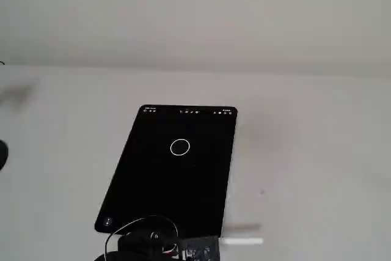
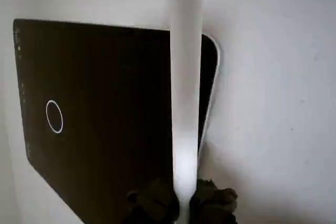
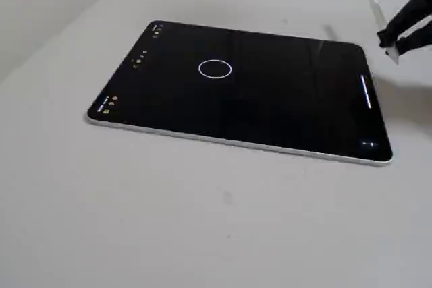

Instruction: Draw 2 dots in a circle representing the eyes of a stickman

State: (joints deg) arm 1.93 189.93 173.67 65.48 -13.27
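**Stylus held off the tablet's edge, ring not yet marked**

The gripper sits at the bottom of the wrist view, its two dark fingers closed against a long white stylus that runs up the middle of the picture. From here the stylus crosses the tablet near its rounded corner, and the circle lies well off to the left of the stylus, a little from the tablet's middle toward its far short edge. Inside the ring I see plain black; no dots show.

In a fixed view looking down the table, only the arm's dark body pokes in at the bottom, just past the tablet's near edge. The circle sits in the tablet's upper half, well apart from the arm. A white stick lies beside the tablet's near right corner; I cannot tell if it is the stylus.

In the other fixed view the gripper hangs beyond the tablet's right end with the white stylus in its grip, clear of the screen. The circle is near the tablet's middle.

What worries me: the tip has a long way to travel across the screen. If it drops early it would drag a stray line, or land outside that small ring. Coming down hard at a slant could shove the tablet along the smooth table, and the stylus could twist in so narrow a hold.
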